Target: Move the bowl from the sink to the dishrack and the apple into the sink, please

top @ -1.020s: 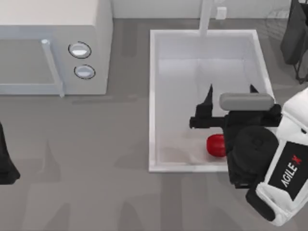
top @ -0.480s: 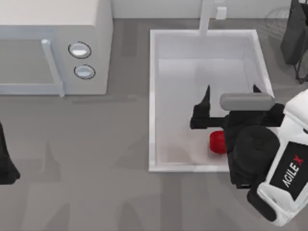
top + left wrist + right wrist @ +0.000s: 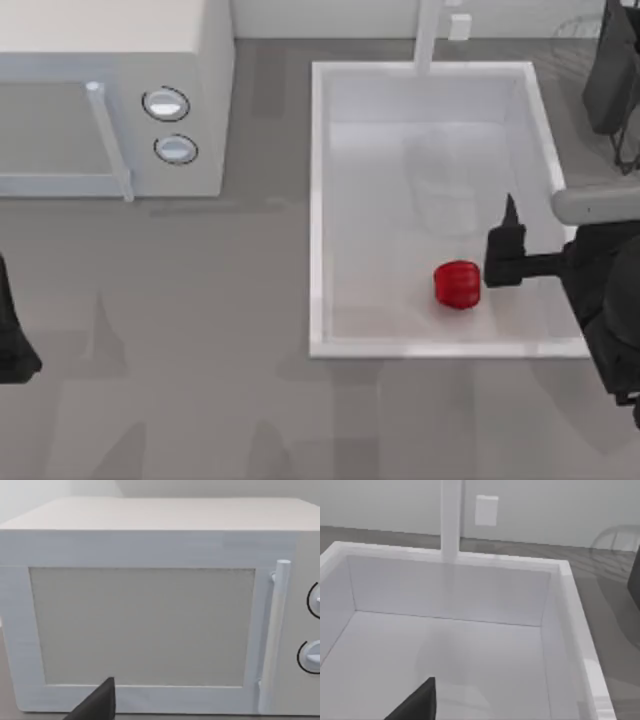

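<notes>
The small red apple (image 3: 457, 285) lies by itself on the floor of the white sink (image 3: 316, 200), towards its front, about midway between left and right. My right gripper (image 3: 560, 215) hovers over the sink's right side, just right of the apple and apart from it, open with nothing held. One dark finger (image 3: 508, 238) of it shows beside the fruit. The right wrist view looks into the sink (image 3: 570, 605) towards the faucet post (image 3: 451, 520). The bowl is out of view. Thin wires of the dishrack (image 3: 578, 35) show at the back right corner.
A white microwave (image 3: 110, 100) with two knobs stands at the back left, and the left wrist view faces its door (image 3: 145, 625). My left gripper (image 3: 12, 340) is parked at the table's left edge. The faucet post (image 3: 428, 35) rises behind the sink.
My right gripper has drawn back to the right, away from above the apple. The apple stays on the sink floor, now uncovered. The left arm has not moved.
</notes>
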